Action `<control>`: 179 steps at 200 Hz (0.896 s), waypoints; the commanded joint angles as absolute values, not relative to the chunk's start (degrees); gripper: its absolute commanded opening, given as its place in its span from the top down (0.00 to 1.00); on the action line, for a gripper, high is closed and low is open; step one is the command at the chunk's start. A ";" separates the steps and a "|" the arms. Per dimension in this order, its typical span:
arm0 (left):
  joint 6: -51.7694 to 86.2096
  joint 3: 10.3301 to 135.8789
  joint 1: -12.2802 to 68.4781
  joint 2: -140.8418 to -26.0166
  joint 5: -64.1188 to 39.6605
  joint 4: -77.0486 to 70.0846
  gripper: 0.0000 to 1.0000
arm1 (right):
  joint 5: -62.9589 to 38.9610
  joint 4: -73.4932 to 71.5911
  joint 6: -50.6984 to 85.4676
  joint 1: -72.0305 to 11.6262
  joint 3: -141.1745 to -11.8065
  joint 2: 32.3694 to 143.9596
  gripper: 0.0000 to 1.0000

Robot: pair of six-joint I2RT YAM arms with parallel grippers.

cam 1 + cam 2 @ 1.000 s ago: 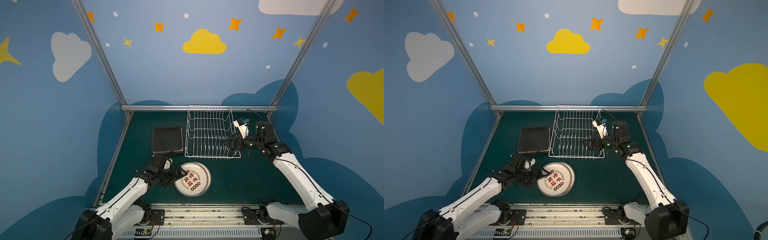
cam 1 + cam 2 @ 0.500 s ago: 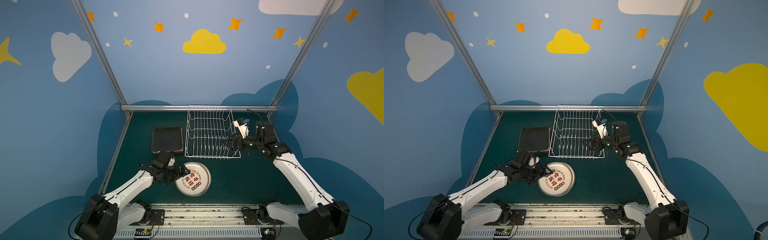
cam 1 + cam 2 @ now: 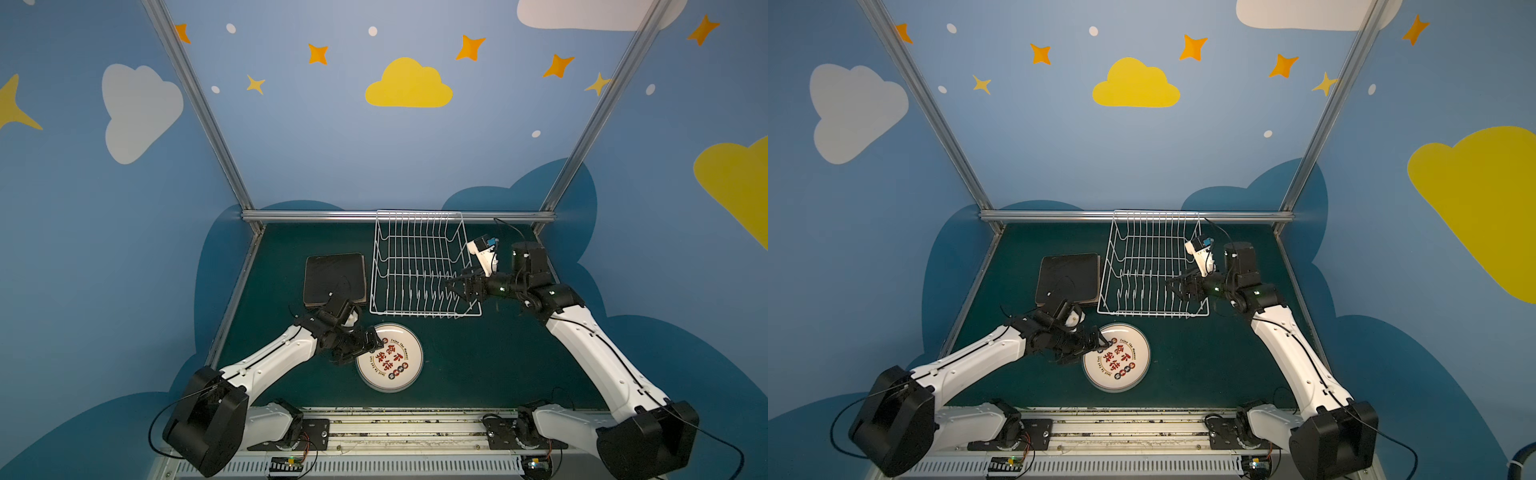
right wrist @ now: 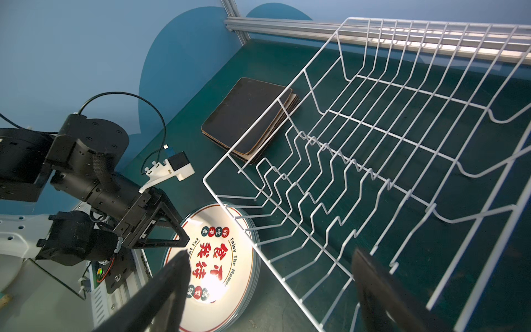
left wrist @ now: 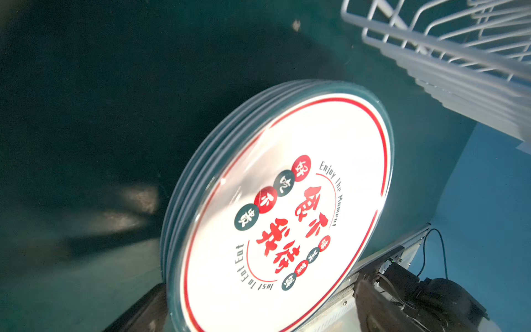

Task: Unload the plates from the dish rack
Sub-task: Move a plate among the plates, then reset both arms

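While your right hand [image 3: 453,286] stays spread at the dish rack [image 3: 419,266] in both top views, your left hand [image 3: 374,341], fingers apart, has crept nearer the rim of the round plates [image 3: 392,361]. Left wrist: those plates sit stacked on the desk [image 5: 86,86]. Right wrist: square plates [image 4: 247,120] lie stacked beside the rack.

The round plate [image 5: 287,218] beside the dish rack [image 5: 448,83] reads "Enjoy The Moment" and "Just To Eat Eat". Big red Chinese characters fill its middle.
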State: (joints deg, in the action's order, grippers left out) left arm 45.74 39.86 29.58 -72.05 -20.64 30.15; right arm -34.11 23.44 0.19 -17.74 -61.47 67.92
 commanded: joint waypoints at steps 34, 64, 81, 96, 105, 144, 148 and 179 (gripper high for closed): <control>43.74 41.18 29.47 -67.08 -17.12 33.98 0.00 | -33.70 23.90 -0.10 -17.89 -60.91 67.24 0.12; 41.32 43.30 28.81 -62.89 -13.91 35.49 0.00 | -33.06 23.60 -0.20 -17.93 -60.91 67.06 0.12; 39.31 46.20 28.47 -60.60 -9.64 38.05 0.00 | -31.34 23.08 -0.25 -17.93 -60.74 66.56 0.12; 37.04 49.42 28.37 -58.34 -4.30 40.39 0.00 | -28.67 22.16 -0.03 -17.89 -60.28 65.54 0.12; 35.54 50.91 28.26 -56.61 -0.83 40.82 0.00 | -25.92 20.85 0.01 -17.79 -59.44 64.56 0.12; 28.07 52.63 26.87 -49.11 13.34 36.85 0.00 | -12.57 13.56 0.15 -15.78 -53.64 58.19 0.09; 27.25 52.23 26.73 -48.48 15.04 36.06 0.00 | -11.34 13.22 0.25 -15.39 -53.29 57.66 0.09; 22.20 46.43 24.95 -44.16 29.46 28.74 0.00 | 0.21 10.11 2.61 -11.00 -49.44 53.97 0.07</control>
State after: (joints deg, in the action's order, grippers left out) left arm 28.38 50.57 26.28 -46.13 13.87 33.87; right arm -12.10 15.05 0.71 -13.67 -51.94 56.55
